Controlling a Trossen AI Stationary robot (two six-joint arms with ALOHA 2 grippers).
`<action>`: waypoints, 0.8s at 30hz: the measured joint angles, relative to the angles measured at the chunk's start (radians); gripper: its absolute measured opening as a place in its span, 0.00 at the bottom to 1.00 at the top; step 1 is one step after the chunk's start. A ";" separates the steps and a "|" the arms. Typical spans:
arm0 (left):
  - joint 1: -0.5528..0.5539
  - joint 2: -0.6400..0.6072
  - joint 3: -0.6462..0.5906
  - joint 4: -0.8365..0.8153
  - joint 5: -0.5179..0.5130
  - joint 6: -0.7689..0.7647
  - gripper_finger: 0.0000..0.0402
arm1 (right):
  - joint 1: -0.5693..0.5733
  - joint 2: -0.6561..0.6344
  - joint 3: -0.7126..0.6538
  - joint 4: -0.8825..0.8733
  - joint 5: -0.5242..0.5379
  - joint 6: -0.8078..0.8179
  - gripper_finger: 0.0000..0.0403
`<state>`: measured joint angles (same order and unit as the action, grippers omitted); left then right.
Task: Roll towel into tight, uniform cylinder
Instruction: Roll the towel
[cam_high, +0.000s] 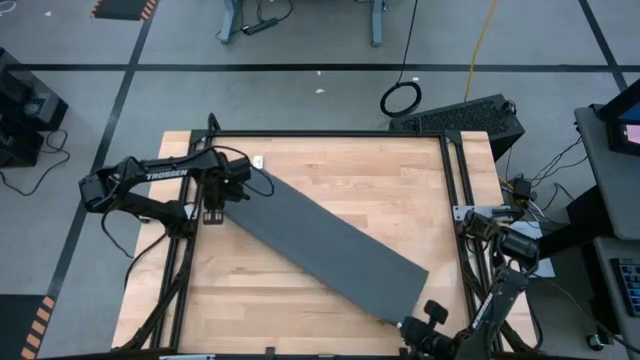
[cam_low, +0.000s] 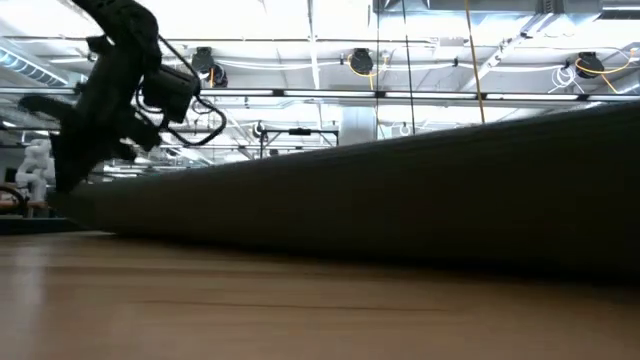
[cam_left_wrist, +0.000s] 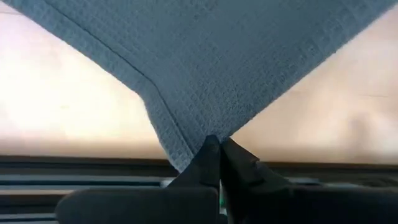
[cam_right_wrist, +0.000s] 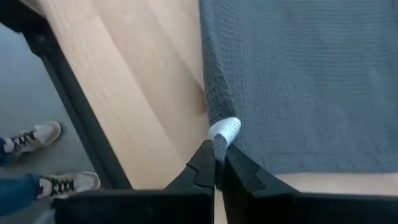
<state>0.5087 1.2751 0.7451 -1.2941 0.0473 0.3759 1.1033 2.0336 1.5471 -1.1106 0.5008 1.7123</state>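
The dark grey towel is a long flat strip running slantwise across the wooden table, from the far left to the near right. My left gripper is shut on its far-left corner. It also shows in the low view, where the towel fills the width as a dark band. My right gripper is shut at the towel's near-right corner, on the small white tag. I cannot tell whether the middle of the towel rests on the table. My left gripper pinches the towel's corner between its two fingers, where the hemmed edge ends. The cloth spreads out flat away from the fingertips. My right gripper pinches the white tag at the towel's corner between its two fingers. The cloth fans out flat beyond the tag.
A black metal frame runs round the table. A small white scrap lies near the far-left edge. A person's shoes stand on the floor beside the table's near-right corner. Bare wood lies far right of the towel.
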 joint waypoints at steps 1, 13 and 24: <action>-0.013 0.000 0.017 -0.033 0.044 -0.019 0.00 | 0.009 -0.007 0.000 -0.011 -0.006 0.011 0.00; -0.165 -0.019 0.141 -0.103 0.141 -0.043 0.00 | 0.091 -0.111 0.000 0.107 -0.040 0.047 0.00; -0.181 0.016 0.142 -0.122 0.148 -0.021 0.00 | 0.068 -0.163 0.000 0.036 -0.162 0.061 0.00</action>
<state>0.3274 1.2911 0.8871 -1.4159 0.1949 0.3550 1.1715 1.8707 1.5471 -1.0748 0.3385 1.7733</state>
